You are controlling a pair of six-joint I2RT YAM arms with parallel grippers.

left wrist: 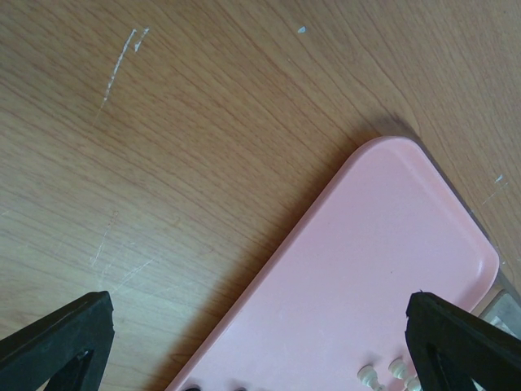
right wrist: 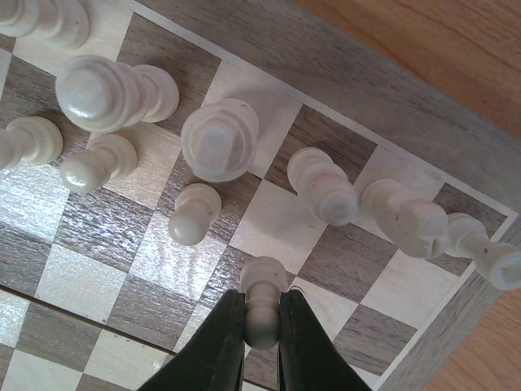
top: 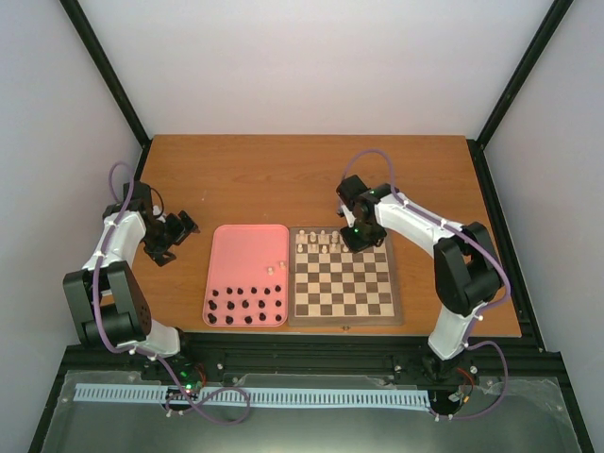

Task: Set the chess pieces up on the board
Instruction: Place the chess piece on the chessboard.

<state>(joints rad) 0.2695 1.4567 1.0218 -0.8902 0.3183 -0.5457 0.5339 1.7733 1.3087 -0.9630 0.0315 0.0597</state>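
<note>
- The right gripper (right wrist: 262,308) is clamped on 1 white pawn (right wrist: 263,281) above the board (right wrist: 383,85), near its far edge.
- Other white pieces (right wrist: 220,138) stand nearby.
- The left gripper (left wrist: 259,314) hangs wide open over the table (left wrist: 203,122), beside the pink tray (left wrist: 391,244).

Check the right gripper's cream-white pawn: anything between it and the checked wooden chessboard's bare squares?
Nothing visible. The right gripper is shut on the cream-white pawn; the wooden chessboard squares around it are bare, and the neighbouring pieces stand apart.
</note>
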